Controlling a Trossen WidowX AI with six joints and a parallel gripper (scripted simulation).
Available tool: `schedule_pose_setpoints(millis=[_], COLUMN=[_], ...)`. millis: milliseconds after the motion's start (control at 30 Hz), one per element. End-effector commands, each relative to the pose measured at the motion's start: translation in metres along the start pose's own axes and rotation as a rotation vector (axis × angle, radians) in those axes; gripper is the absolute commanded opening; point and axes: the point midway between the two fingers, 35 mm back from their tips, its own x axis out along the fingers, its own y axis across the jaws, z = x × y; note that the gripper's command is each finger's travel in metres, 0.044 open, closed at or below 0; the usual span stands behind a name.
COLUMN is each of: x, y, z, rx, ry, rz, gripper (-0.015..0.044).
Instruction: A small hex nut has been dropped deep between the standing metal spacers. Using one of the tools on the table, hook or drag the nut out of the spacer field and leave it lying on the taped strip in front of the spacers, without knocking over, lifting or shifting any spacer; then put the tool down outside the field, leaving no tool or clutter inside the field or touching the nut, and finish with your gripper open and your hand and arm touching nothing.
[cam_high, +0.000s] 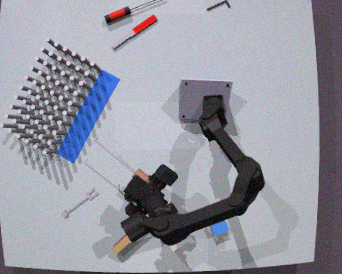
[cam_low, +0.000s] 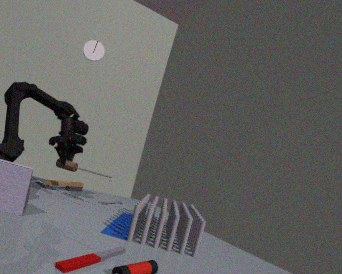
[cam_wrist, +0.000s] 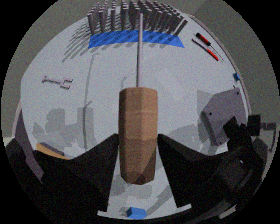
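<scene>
My gripper (cam_high: 136, 187) (cam_low: 67, 159) (cam_wrist: 138, 137) is shut on the brown wooden handle (cam_high: 141, 175) (cam_low: 66, 165) (cam_wrist: 139, 128) of a hook tool. It holds the tool well above the table. The tool's thin wire rod (cam_high: 112, 153) (cam_low: 95, 173) (cam_wrist: 139, 53) points toward the spacer field (cam_high: 50, 95) (cam_low: 165, 225) (cam_wrist: 134, 12), and its tip stops short of the field. The blue taped strip (cam_high: 90, 115) (cam_low: 117, 225) (cam_wrist: 134, 40) lies along the field's near side. The nut is hidden among the spacers.
A wooden stick (cam_high: 121, 245) (cam_low: 62, 184) lies under the arm. A small wrench (cam_high: 80, 202) (cam_wrist: 56, 82) lies to its left. A red-handled screwdriver (cam_high: 120, 12) (cam_low: 135, 268), a red flat tool (cam_high: 145, 24) (cam_low: 77, 262) and a hex key (cam_high: 220, 5) lie at the far edge. A small blue block (cam_high: 219, 229) sits by the arm.
</scene>
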Motion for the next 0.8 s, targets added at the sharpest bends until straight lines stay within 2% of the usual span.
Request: schedule_pose_setpoints(millis=[0,767], x=[0.006,0.021], y=[-0.006,-0.044], z=[0.011,0.075], rx=[-0.007,-0.022], ry=[0.018,0.115], rz=[-0.007,0.081], gripper=[0.0,0.0])
